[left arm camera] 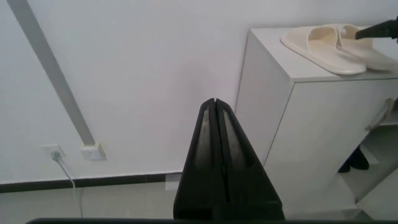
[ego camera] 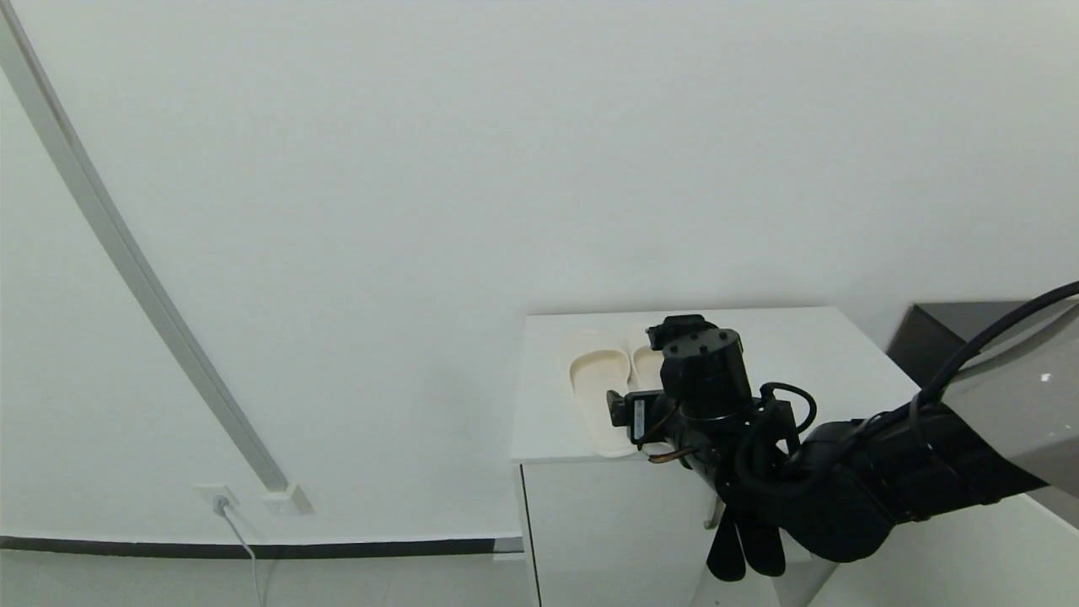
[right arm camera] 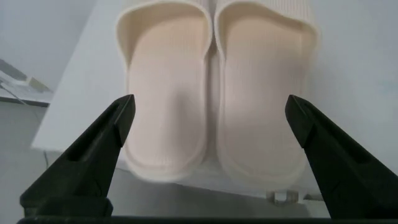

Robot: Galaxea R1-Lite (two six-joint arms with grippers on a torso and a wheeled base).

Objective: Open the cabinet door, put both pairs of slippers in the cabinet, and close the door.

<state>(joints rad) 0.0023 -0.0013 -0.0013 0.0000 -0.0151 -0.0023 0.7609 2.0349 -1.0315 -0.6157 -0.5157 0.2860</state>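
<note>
The right arm (ego camera: 843, 489) extends from the lower right toward the middle of the head view, with its wrist (ego camera: 704, 379) raised and angled forward. The right end effector (right arm camera: 209, 102) has its fingers (right arm camera: 112, 143) spread wide apart. The left end effector (left arm camera: 215, 109) points forward, its two fingers pressed flat together, gripping nothing.

Cream slippers (ego camera: 600, 396), an open-toed pair, lie side by side and soles down on top of the white cabinet (ego camera: 607, 531), toward its front left corner, heels at the front edge. The cabinet stands open below, an inner shelf (left arm camera: 375, 144) showing.
</note>
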